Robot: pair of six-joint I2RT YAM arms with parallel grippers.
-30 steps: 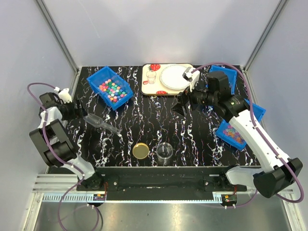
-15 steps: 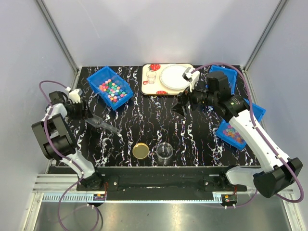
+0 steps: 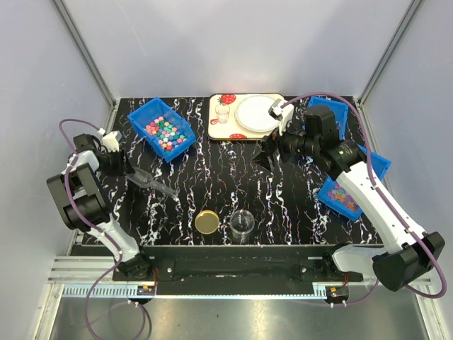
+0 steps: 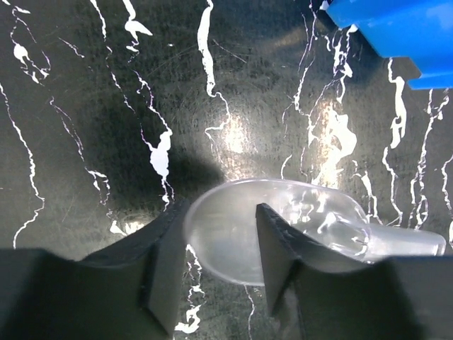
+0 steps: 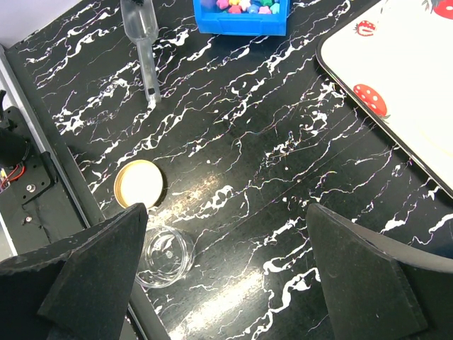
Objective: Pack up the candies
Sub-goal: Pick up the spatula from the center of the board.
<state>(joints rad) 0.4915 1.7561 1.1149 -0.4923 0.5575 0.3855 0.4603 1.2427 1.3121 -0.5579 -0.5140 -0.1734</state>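
The candies [image 3: 166,132] are bright mixed-colour pieces in a blue bin [image 3: 150,113] at the back left; they also show at the top edge of the right wrist view as candies [image 5: 244,6]. A clear plastic scoop [image 3: 150,183] lies on the black table in front of that bin. My left gripper [image 3: 126,168] is low at the scoop's bowl end. In the left wrist view the scoop [image 4: 311,219] has its rounded end between the half-closed jaws of the left gripper [image 4: 216,265], with a gap still showing. My right gripper [image 3: 267,157] hangs wide open and empty over mid-table, right gripper [image 5: 226,212].
An open clear jar [image 3: 242,223] and its gold lid [image 3: 207,222] sit near the front edge. A strawberry-print tray [image 3: 216,129] with a white plate [image 3: 255,113] stands at the back. Further blue bins [image 3: 340,195] stand on the right under the right arm.
My left gripper has moved right and down onto the scoop's bowl end and its jaws have narrowed. The right arm has not moved.
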